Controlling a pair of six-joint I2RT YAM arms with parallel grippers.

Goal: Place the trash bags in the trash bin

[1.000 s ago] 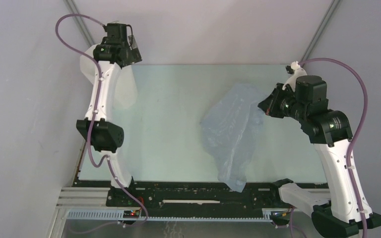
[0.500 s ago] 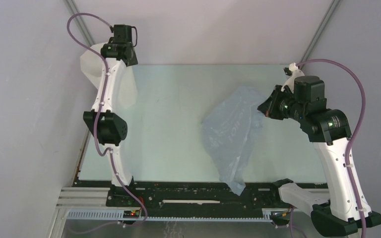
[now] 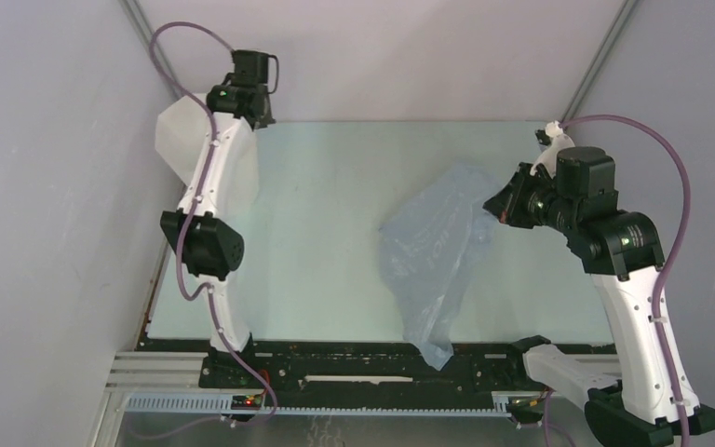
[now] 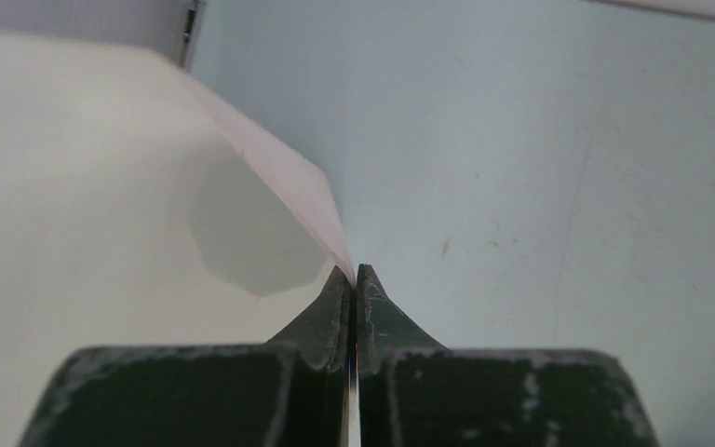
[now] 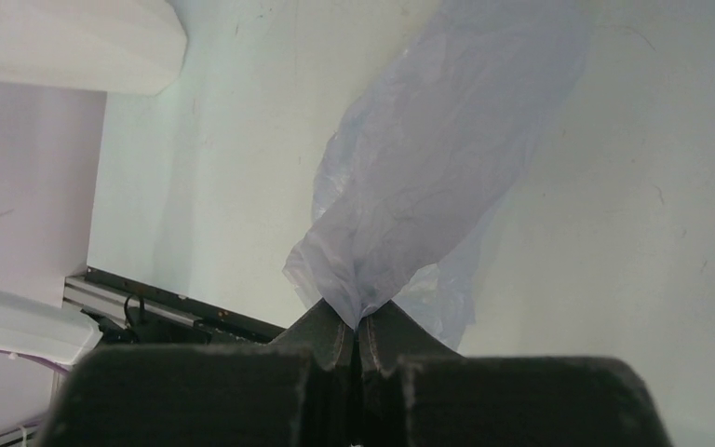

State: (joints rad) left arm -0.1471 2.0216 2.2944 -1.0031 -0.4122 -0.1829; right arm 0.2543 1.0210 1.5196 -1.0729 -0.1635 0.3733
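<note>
The left gripper (image 4: 355,273) pinches the trash bin (image 4: 93,177) rim; the right gripper (image 5: 357,324) clamps the trash bag (image 5: 447,158), whose thin film could slip free.

We log the trash bag (image 3: 433,251) as thin, wrinkled, translucent pale blue-grey film. One gathered edge is pinched between the closed fingers of the right gripper (image 5: 357,321), and the rest trails slack away from the fingertips. The trash bin (image 3: 175,140) is white, translucent and faceted. Its rim is clamped in the left gripper (image 4: 355,273), with its polygonal base showing just left of those fingertips.
</note>
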